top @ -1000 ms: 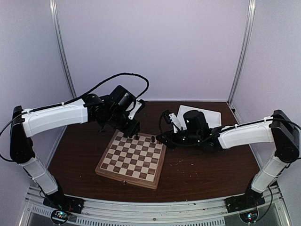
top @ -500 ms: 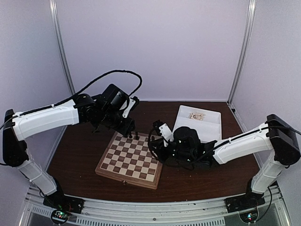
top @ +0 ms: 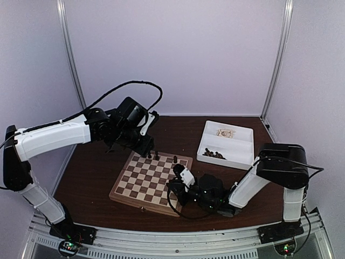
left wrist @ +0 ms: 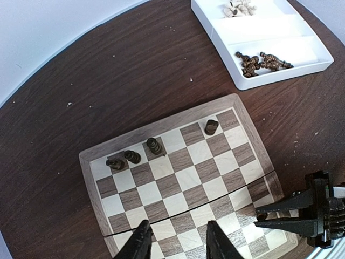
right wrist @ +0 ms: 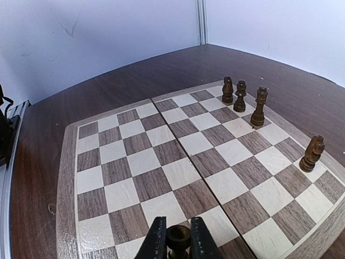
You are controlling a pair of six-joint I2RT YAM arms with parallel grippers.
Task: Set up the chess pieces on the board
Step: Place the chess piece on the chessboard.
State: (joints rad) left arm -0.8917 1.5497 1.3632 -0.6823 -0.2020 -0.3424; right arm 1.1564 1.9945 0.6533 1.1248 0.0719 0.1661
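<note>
Nearest me, the right gripper (right wrist: pixel 177 233) sits low over the right side of the board (right wrist: pixel 161 151), its jaws clamped on a dark piece (right wrist: pixel 178 241). I can't tell if it touches the square. Farther on, three dark pieces (right wrist: pixel 240 96) and a lone piece (right wrist: pixel 312 154) stand on the far row. I'd say the job is barely begun. The left gripper (left wrist: pixel 177 240) hovers above, jaws partly apart and empty. Beyond, on the counter (top: pixel 97 172), the tray (left wrist: pixel 264 29) holds more dark pieces (left wrist: pixel 261 61) and pale pieces (left wrist: pixel 237 8).
</note>
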